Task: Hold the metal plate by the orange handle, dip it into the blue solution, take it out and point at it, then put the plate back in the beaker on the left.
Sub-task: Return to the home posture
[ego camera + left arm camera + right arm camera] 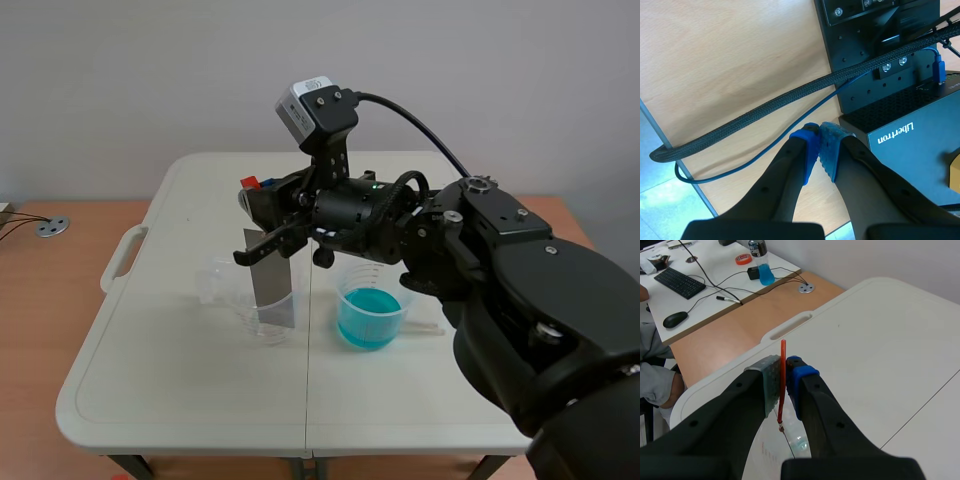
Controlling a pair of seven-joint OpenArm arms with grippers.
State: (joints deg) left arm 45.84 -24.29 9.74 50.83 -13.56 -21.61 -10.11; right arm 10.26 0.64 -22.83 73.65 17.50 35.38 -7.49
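R gripper, clamped on the orange handle, holds the metal plate upright w/ its low end in the left beaker; blue solution sits just right; L gripper, closed empty, is nowhere near.

white folding table, bearing: clear beaker near centre, beaker of blue solution just beside it, pale stick alongside.

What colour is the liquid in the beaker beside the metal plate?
Turquoise blue; the liquid shows best in the scene view.
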